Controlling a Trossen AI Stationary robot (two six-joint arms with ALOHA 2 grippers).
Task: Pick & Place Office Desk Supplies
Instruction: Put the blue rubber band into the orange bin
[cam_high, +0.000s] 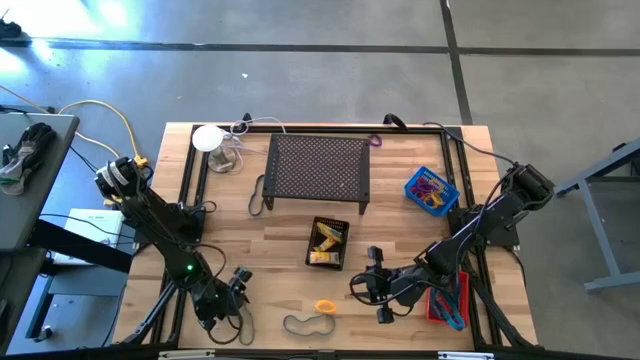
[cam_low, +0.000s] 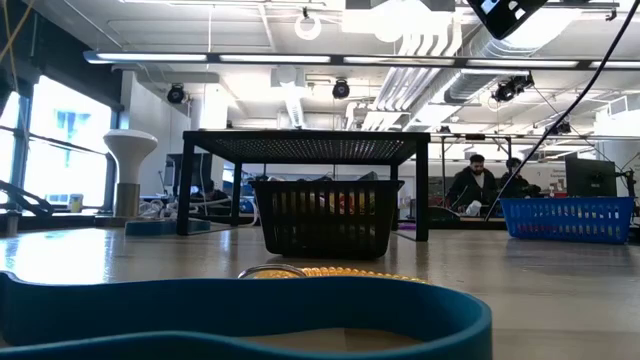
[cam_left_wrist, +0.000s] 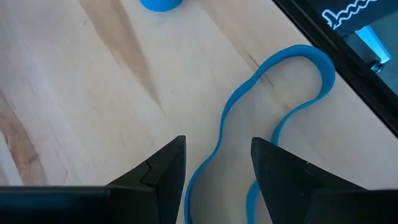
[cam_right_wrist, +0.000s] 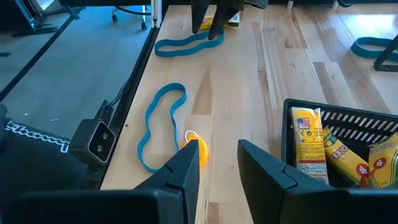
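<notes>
A blue rubber-band loop (cam_left_wrist: 267, 81) lies flat on the wooden table near its front edge. My left gripper (cam_left_wrist: 217, 146) is open, one finger on each side of the loop's near stretch; I see no touch. At the table's front centre lie a second blue band (cam_right_wrist: 160, 124) and a small orange ring (cam_right_wrist: 196, 149). My right gripper (cam_right_wrist: 217, 158) is slightly open well above the table and holds nothing. In the high view my left gripper (cam_high: 228, 292) is at the front left and my right gripper (cam_high: 375, 285) at the front centre-right. Yellow packets (cam_right_wrist: 336, 152) lie in a black mesh basket (cam_high: 328, 243).
A black perforated stand (cam_high: 318, 170) is at the back centre, a blue basket (cam_high: 432, 190) at the back right and a red basket (cam_high: 450, 300) by the right arm. A white lamp (cam_high: 210, 140) stands at the back left. A blue band and a small orange ring lie between the two grippers.
</notes>
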